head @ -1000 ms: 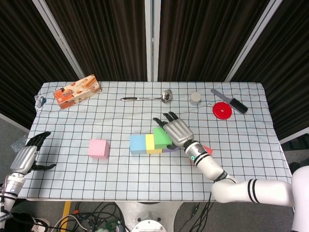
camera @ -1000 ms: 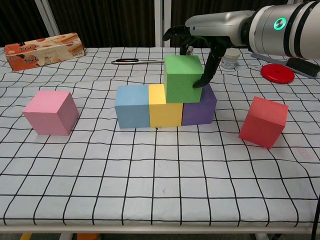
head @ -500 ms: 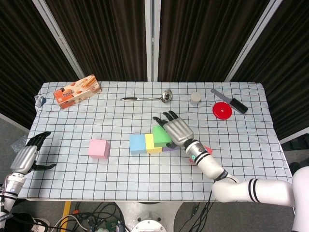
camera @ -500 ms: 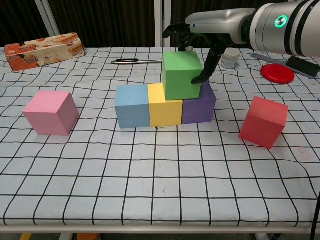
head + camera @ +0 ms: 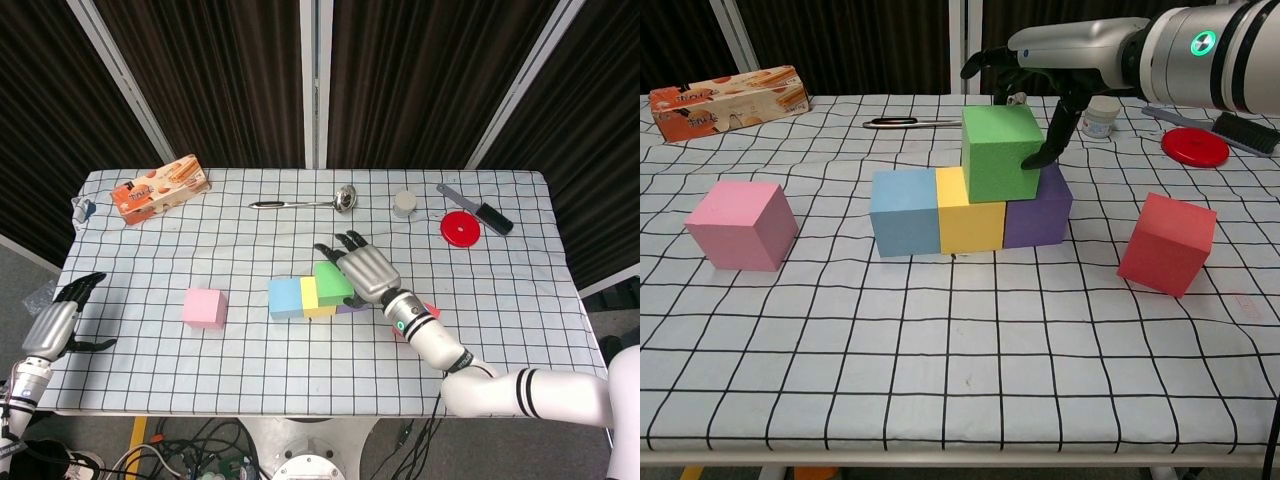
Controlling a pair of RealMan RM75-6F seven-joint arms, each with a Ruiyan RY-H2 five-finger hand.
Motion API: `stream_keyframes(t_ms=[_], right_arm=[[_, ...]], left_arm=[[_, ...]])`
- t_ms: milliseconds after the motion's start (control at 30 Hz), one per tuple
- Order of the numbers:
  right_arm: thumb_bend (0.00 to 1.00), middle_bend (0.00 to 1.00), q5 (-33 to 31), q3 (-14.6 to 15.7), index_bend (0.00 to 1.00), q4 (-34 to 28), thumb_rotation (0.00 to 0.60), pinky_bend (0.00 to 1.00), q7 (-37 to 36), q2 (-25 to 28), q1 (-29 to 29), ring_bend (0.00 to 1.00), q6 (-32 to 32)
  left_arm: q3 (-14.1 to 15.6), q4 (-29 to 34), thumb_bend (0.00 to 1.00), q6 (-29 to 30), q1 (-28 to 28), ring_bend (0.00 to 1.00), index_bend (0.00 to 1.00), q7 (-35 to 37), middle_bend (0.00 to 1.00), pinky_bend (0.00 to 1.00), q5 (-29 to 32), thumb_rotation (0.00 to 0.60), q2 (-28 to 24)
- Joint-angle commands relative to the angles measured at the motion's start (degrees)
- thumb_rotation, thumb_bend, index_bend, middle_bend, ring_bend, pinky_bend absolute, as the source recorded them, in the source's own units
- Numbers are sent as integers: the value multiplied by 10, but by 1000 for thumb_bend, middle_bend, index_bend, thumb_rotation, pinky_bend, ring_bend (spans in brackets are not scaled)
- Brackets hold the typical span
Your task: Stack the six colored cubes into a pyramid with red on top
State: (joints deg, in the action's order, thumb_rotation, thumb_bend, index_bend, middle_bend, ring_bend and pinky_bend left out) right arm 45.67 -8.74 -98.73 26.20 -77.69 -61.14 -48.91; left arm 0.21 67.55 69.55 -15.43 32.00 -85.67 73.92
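A base row is down near the middle of the checked-cloth table (image 5: 940, 400): a light blue foam cube (image 5: 904, 212), a yellow foam cube (image 5: 968, 215) and a purple foam cube (image 5: 1040, 212) sit touching side by side. The green foam cube (image 5: 1002, 152) rests on the second tier, over the yellow and purple ones, sitting about level. The right hand (image 5: 1025, 75) reaches it from the right, fingers curled around its back and a thumb pressing its front face, so it looks held, not released.

Three cubes are placed and one is being seated. The pink foam cube (image 5: 742, 224) waits well apart towards the left edge, and the red foam cube (image 5: 1167, 243) sits alone near the right edge; by my reckoning pink goes beside green, then red on top. The left hand (image 5: 52, 328) hangs off the front left corner, fingers loosely spread, holding nothing.
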Motion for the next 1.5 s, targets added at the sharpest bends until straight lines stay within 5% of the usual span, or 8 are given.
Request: stream_keyframes(t_ms=[33, 467, 833, 1133, 1500], right_arm=[[272, 308, 2, 0, 0, 2, 600, 0, -2, -1, -1, 0, 2], [249, 298, 6, 6, 0, 15, 600, 0, -9, -4, -1, 0, 16], [59, 7, 15, 6, 0, 14, 600, 0, -26, 4, -3, 0, 34], [32, 0, 47, 2, 0, -12, 600, 0, -51, 29, 13, 0, 23], [30, 0, 141, -25, 0, -43, 600, 0, -158, 119, 89, 0, -43]], left_arm=[[1, -1, 0, -1, 0, 0, 38, 1, 25, 70, 0, 600, 0], [1, -5, 0, -2, -1, 0, 38, 3, 25, 70, -1, 600, 1], [-1, -4, 0, 0, -1, 0, 38, 2, 25, 70, 0, 600, 2], [-5, 31, 0, 10, -3, 0, 37, -3, 25, 70, -5, 600, -4], [4, 128, 0, -20, -37, 0, 37, -73, 37, 71, -33, 600, 4]])
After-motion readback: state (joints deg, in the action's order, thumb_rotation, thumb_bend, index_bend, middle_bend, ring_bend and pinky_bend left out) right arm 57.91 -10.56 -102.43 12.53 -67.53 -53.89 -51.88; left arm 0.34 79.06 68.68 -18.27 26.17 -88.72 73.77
